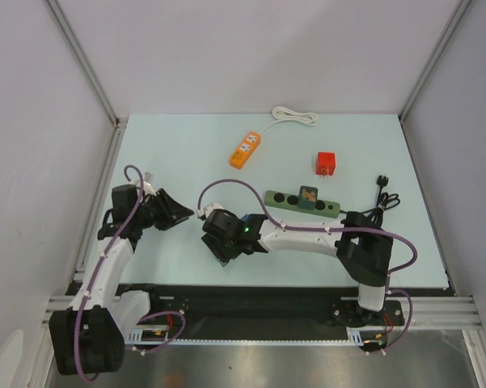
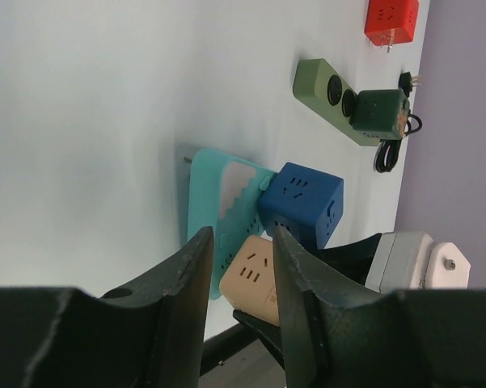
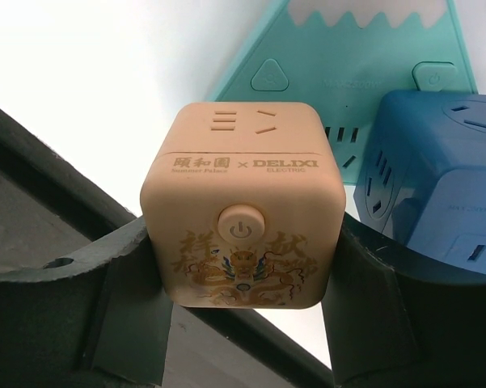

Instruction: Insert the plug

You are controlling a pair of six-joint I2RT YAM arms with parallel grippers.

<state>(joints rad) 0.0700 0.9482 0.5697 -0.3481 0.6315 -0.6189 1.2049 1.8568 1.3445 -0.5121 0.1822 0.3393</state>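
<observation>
Plug [image 3: 247,234] clenched in the right end effector [image 3: 247,273]
It was by the table's [image 1: 186,162] near edge, left of centre, just beside a teal strip [image 3: 348,65] carrying a blue cube [image 3: 437,178]; the left end effector [image 2: 241,242] stood released, empty.

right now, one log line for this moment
right jaws: shut on beige cube | left jaws: near teal strip, grip unclear | blue cube: on strip, beside beige cube

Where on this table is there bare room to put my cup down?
Bare table lies left of the orange strip and right of the red cube. It's crowded mid-table, around the green strip and the peach cube.
</observation>
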